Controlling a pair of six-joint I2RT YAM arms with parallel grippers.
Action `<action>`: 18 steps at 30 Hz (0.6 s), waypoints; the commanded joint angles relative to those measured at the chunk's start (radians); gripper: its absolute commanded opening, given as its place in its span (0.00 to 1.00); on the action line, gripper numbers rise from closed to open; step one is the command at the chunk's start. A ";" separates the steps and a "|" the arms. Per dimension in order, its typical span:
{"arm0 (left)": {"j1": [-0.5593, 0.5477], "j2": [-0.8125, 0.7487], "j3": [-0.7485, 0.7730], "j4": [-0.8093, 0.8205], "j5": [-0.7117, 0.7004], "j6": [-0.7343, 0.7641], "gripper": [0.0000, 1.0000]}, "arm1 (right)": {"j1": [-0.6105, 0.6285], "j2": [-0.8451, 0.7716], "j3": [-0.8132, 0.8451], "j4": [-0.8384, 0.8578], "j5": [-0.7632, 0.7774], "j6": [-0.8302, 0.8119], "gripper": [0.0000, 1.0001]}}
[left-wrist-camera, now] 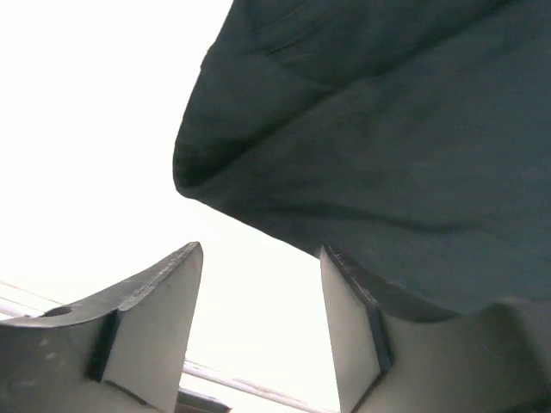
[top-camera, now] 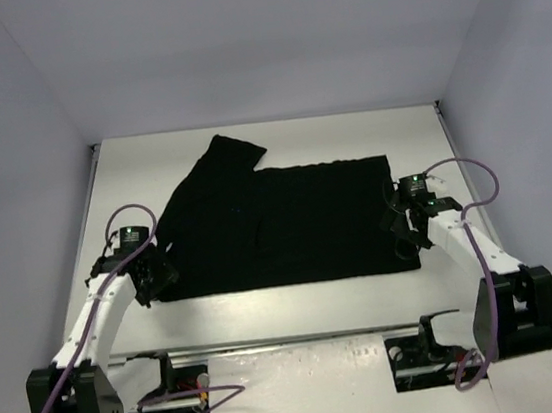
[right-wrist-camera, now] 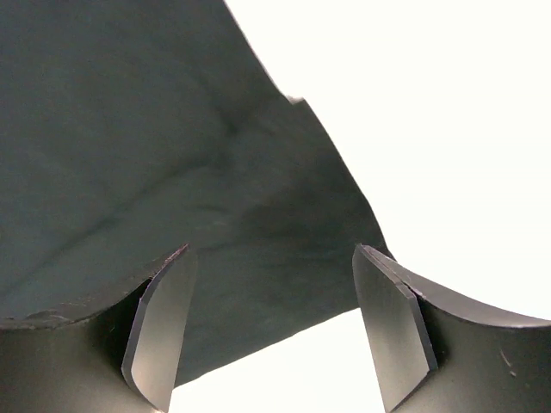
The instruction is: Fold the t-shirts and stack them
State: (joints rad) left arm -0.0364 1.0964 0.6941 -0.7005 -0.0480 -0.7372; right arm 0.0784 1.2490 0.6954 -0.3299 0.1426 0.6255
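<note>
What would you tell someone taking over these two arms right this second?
Left gripper: open, empty, at the t-shirt's near left corner.
Right gripper: open, empty, by the near right corner, with cloth beneath its fingers.
T-shirt: lying flat on the table, mostly a rectangle, with one part sticking out toward the far left.
Done: at most a partial fold; nothing stacked.
To do: finish folding, then stack. Only one shirt is in view.
</note>
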 commanded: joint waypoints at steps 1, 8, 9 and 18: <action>-0.016 -0.027 0.182 -0.021 0.046 0.028 0.56 | 0.013 -0.022 0.183 -0.010 0.017 -0.058 0.71; -0.133 0.257 0.431 0.029 0.073 0.189 0.57 | 0.056 0.277 0.383 0.000 -0.045 -0.230 0.71; -0.137 0.296 0.442 0.060 0.077 0.194 0.57 | 0.058 0.308 0.393 0.010 -0.052 -0.245 0.71; -0.129 0.619 0.494 0.197 0.003 0.212 0.57 | 0.071 0.488 0.366 0.168 -0.045 -0.263 0.71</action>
State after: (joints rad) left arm -0.1768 1.6623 1.1386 -0.5646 0.0022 -0.5550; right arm 0.1394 1.7248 1.0664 -0.2490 0.0701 0.3807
